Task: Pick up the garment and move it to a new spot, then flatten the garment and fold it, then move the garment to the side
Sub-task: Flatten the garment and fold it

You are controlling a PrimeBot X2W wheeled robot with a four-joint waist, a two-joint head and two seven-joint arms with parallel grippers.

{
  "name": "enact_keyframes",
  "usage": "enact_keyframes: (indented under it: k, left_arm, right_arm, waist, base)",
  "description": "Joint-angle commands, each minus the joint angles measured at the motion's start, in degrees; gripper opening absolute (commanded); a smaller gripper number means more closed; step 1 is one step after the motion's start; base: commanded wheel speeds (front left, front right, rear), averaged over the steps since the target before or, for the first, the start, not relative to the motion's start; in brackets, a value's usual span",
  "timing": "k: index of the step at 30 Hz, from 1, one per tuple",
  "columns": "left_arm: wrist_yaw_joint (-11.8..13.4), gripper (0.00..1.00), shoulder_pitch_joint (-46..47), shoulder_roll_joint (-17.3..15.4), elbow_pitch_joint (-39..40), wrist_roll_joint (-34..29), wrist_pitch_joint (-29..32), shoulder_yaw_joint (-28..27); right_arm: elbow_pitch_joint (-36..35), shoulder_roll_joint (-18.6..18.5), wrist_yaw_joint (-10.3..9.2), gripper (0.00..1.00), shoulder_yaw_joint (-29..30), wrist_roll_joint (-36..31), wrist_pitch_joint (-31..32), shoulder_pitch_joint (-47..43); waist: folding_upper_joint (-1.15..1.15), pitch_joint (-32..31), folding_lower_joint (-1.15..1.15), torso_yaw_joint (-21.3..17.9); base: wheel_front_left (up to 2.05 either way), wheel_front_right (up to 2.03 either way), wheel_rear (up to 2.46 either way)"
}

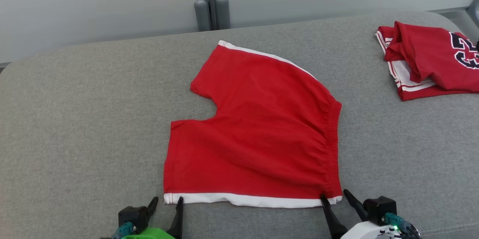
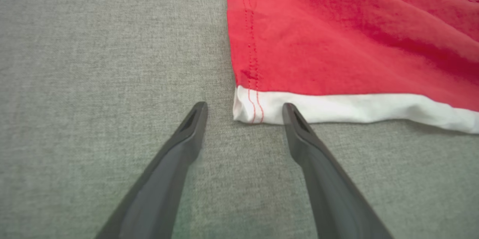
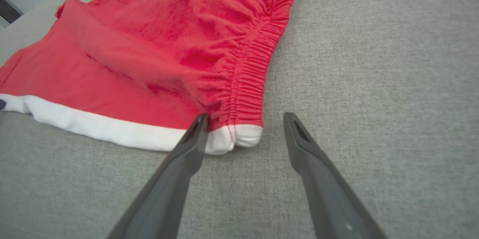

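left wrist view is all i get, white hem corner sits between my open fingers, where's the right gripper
Observer: The right gripper is open at the shorts' other near corner, the waistband end.
Operator: are the shorts flat
Observer: Mostly; they are spread out, with ripples by the waistband.
Operator: anything else there
Observer: A second red garment lies folded at the grey surface's far right.

Bright, soft, even light from above; no glare; the head view is sharp throughout; the shorts (image 1: pixel 258 130) throw only a thin shadow under their edge at 6 o'clock; in both wrist views the fingers (image 2: pixel 170 164) blur toward 6 o'clock, and the edges stretch with wide-angle distortion.
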State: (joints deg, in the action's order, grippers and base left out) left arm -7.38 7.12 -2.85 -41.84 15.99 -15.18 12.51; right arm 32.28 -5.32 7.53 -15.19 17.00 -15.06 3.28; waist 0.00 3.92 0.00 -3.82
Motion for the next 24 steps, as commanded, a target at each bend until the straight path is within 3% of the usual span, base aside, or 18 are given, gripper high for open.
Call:
enact_keyframes:
  k: [1,2,3,4,5,9,17,24]
  left_arm:
    - [-0.17,1.00,1.11,-0.14,-0.75,0.67,0.12,0.16]
    - [-0.17,1.00,1.50,-0.13,-1.61,1.38,0.13,0.64]
    - [-0.18,0.74,1.87,-0.14,-2.63,2.13,0.15,1.41]
    - [-0.18,0.00,2.23,-0.11,-3.20,2.46,0.19,1.88]
    - [-0.18,0.00,2.65,-0.11,-3.76,2.83,0.20,2.17]
    - [-0.19,0.00,3.13,-0.06,-3.67,3.84,0.19,3.42]
    - [-0.18,0.00,4.85,-0.26,4.83,4.33,0.08,4.02]
    - [-0.18,0.00,16.67,-4.45,9.80,8.33,1.03,8.81]
  right_arm:
    - [0.65,0.09,-0.10,1.00,-0.34,0.43,-0.13,0.65]
    - [1.07,0.15,-0.10,0.97,-0.70,0.73,-0.13,0.81]
    - [1.47,0.17,-0.10,0.80,-1.07,1.05,-0.13,1.09]
    - [1.71,0.18,-0.10,0.41,-1.33,1.33,-0.13,1.34]
    - [1.93,0.22,-0.10,0.00,-1.72,1.68,-0.12,1.56]
    - [0.85,0.13,-0.10,0.00,-2.33,2.62,-0.13,1.93]
    - [-7.78,-1.55,-0.10,0.00,-0.68,3.48,-0.12,3.95]
    - [-10.66,-5.68,-0.10,0.00,-3.53,4.13,-0.13,16.63]
  waist:
    - [0.00,0.35,0.00,-0.05]
    - [0.00,0.47,0.00,-0.03]
    - [0.00,0.54,0.00,-0.03]
    - [0.00,0.56,0.00,-0.03]
    - [0.00,0.54,0.00,-0.03]
    - [0.00,0.37,0.00,-0.08]
    - [0.00,0.48,0.00,-0.03]
    - [0.00,4.10,0.00,-1.16]
  base:
    - [0.00,0.00,0.00]
    - [0.00,0.00,0.00]
    - [0.00,0.00,0.00]
    - [0.00,0.00,0.00]
    - [0.00,0.00,0.00]
    - [0.00,0.00,0.00]
    - [0.00,0.00,0.00]
    - [0.00,0.00,0.00]
